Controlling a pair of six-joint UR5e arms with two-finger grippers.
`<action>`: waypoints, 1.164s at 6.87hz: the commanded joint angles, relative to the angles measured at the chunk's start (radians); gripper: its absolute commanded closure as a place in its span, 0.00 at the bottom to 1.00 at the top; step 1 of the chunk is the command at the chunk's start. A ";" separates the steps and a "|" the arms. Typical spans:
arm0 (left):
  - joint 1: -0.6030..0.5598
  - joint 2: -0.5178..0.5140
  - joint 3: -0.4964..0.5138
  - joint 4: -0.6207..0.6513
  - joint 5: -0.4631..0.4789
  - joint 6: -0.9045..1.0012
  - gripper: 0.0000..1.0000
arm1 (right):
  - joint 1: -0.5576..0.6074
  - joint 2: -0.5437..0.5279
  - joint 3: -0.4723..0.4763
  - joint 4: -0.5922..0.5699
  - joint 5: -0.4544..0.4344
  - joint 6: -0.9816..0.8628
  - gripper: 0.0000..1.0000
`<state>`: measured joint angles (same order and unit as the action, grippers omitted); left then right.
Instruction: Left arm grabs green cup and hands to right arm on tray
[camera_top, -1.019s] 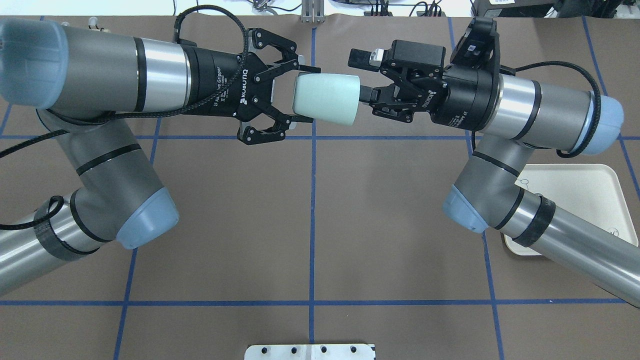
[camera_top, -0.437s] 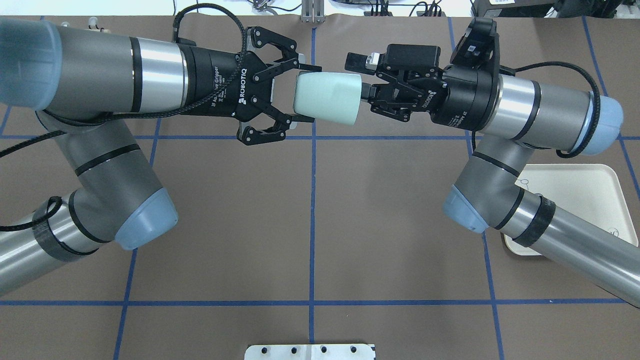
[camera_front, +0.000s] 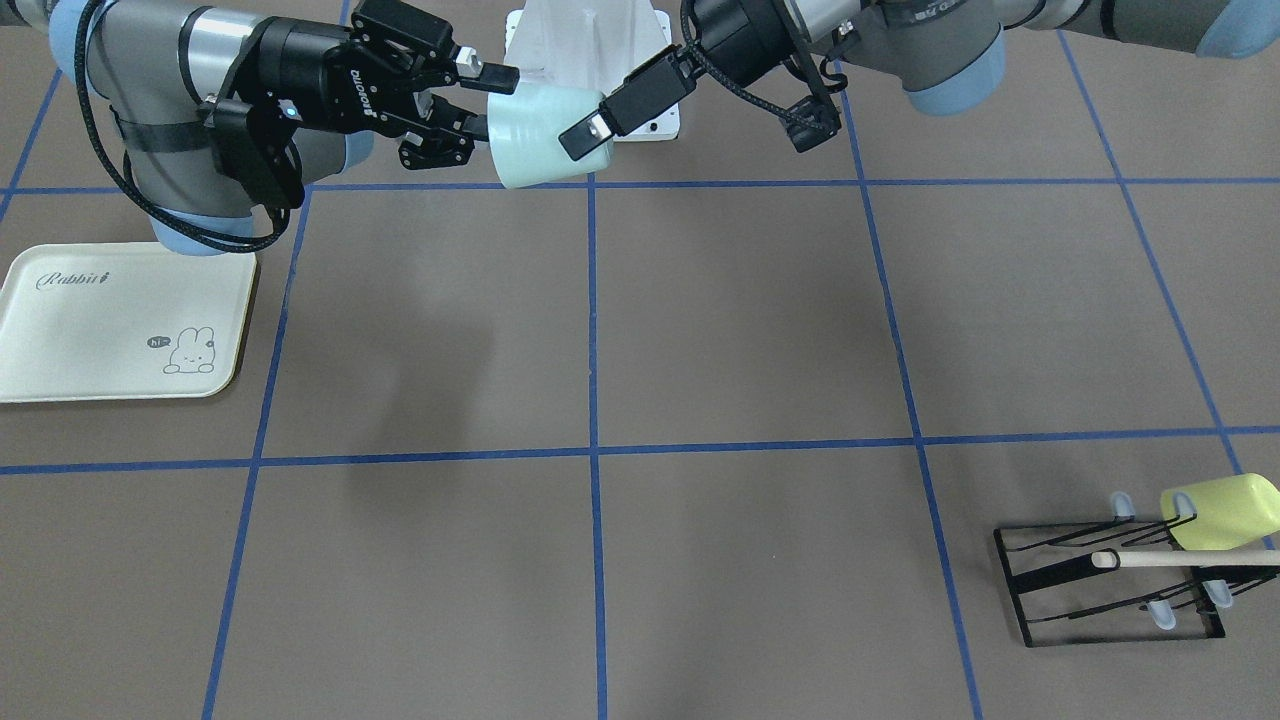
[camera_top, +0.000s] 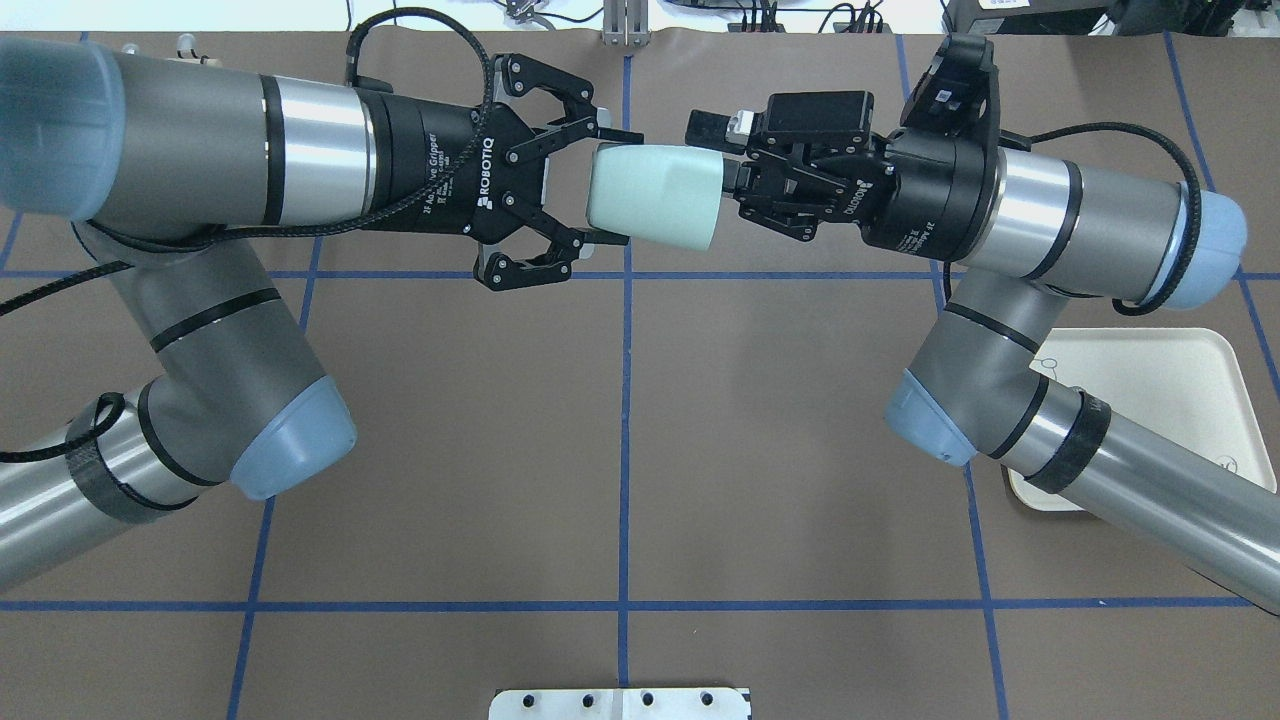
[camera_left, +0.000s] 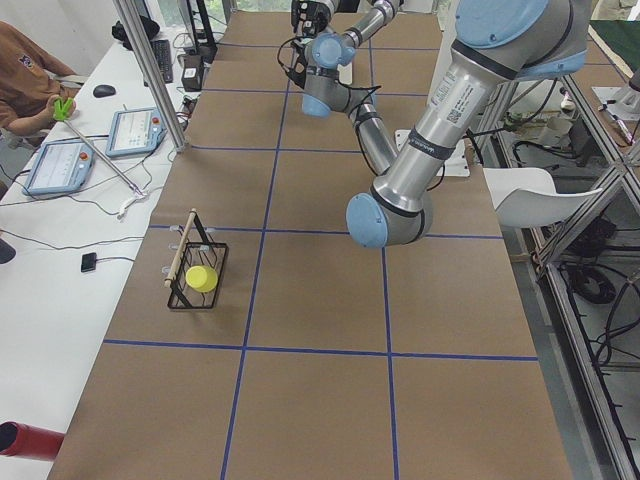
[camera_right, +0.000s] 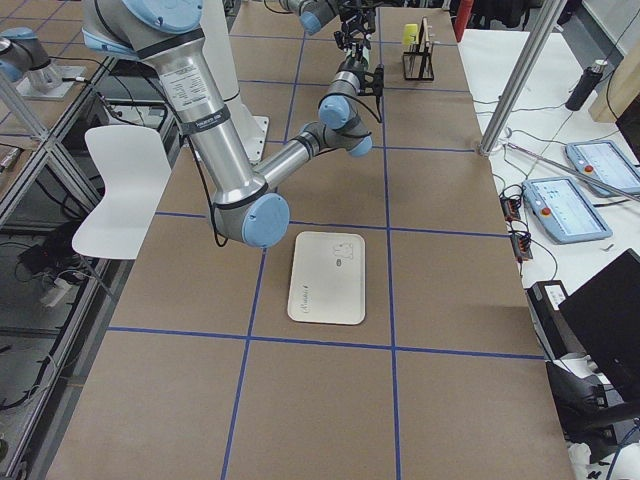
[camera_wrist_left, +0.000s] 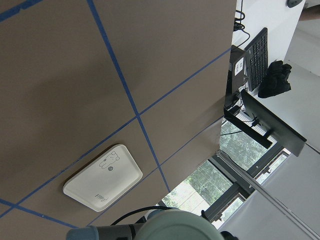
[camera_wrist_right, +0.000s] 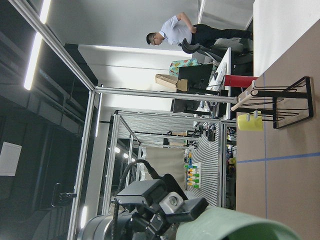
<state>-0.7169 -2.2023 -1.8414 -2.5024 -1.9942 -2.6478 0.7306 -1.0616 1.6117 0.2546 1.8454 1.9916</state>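
Note:
The pale green cup lies on its side in the air between the two grippers, over the table's far middle. My left gripper is shut on its narrow base end. My right gripper stands at the wide rim end, one finger outside the wall and one at the mouth, jaws partly closed with a small gap. The front view shows the cup between both grippers too. The cream Rabbit tray lies on the table under my right arm, bare.
A black wire rack with a yellow-green cup and a wooden rod stands at the table's far left corner from the robot. A white mount plate sits at the robot's near edge. Operators' desks flank the table.
My right gripper's fingers have drawn closer together around the cup's rim and shifted slightly toward the cup. The left gripper and the cup have stayed in place.

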 joint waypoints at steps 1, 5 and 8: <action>-0.001 0.001 0.001 0.000 0.000 0.000 0.76 | 0.000 0.000 0.002 0.000 0.002 0.000 0.56; -0.001 0.003 -0.001 -0.001 -0.002 0.000 0.76 | 0.000 -0.004 -0.003 0.000 0.002 0.000 0.57; -0.001 0.003 -0.001 -0.001 0.000 0.002 0.76 | -0.002 -0.005 -0.006 -0.003 0.003 0.000 0.62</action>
<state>-0.7177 -2.1989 -1.8423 -2.5034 -1.9943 -2.6467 0.7289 -1.0667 1.6066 0.2529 1.8483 1.9907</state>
